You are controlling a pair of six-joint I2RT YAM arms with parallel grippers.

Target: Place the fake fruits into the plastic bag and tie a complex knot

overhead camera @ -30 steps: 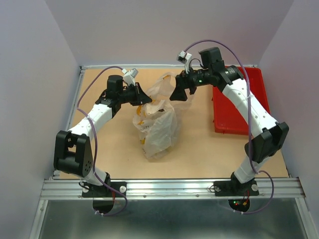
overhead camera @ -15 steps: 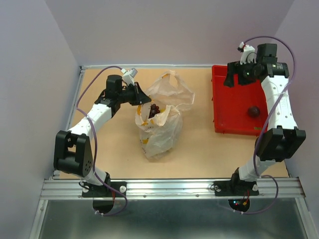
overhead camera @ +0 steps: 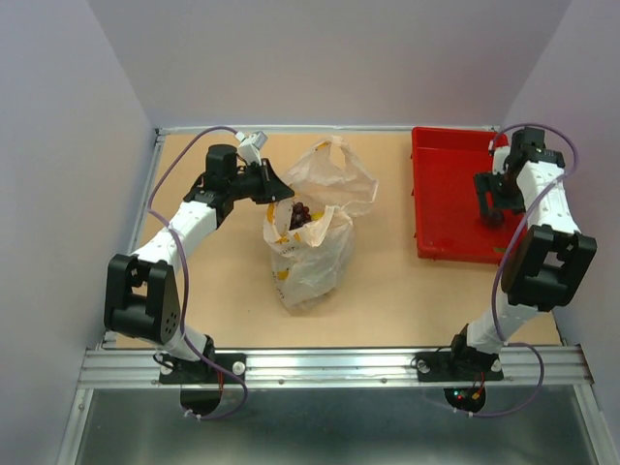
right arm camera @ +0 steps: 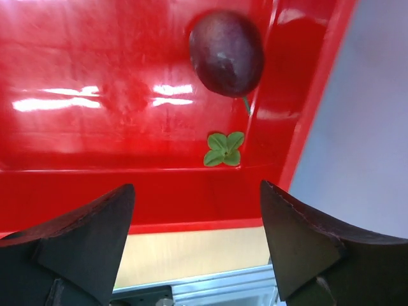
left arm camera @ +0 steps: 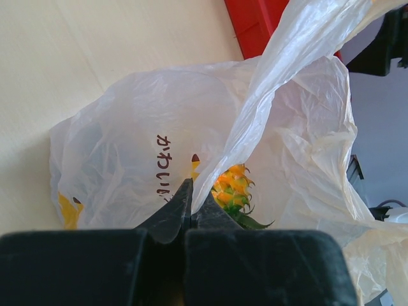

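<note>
Plastic bag (overhead camera: 312,254) lies mid-table (overhead camera: 397,291), closed bottom toward the arm bases and mouth at its far end. Left arm comes in from the bag's left side: elbow folded low near the base, forearm angled up toward the bag's mouth. Left gripper (left arm camera: 191,191) has its jaws pressed together on a fold of the bag's rim film, holding the mouth lifted. In the left wrist view a pineapple (left arm camera: 233,188), orange-yellow with green leaves, sits inside the bag just past that pinch. From above a dark grape cluster (overhead camera: 302,213) shows in the open mouth. Other pieces may be deeper inside; the film hides them, so I cannot tell. Beyond the mouth, the bag's far handle loop (overhead camera: 337,167) lies slack on the table, untwisted, so no knot is begun. Well to the right of the bag stands the red tray (overhead camera: 441,242). Right arm is folded tight, elbow near the tray's near corner, forearm running away from the base. Right gripper (right arm camera: 196,186) is tipped down into the tray, jaws spread wide with nothing between them. Just ahead of its fingers a dark round fruit (right arm camera: 226,52) rests on the tray floor against the side wall. A small green leaf sprig (right arm camera: 223,148) lies loose beside it. Reading: loading is partly done, with at least this one fruit left outside the bag. After that, both handles have to be gathered and tied, which I judge the longer stretch.
</note>
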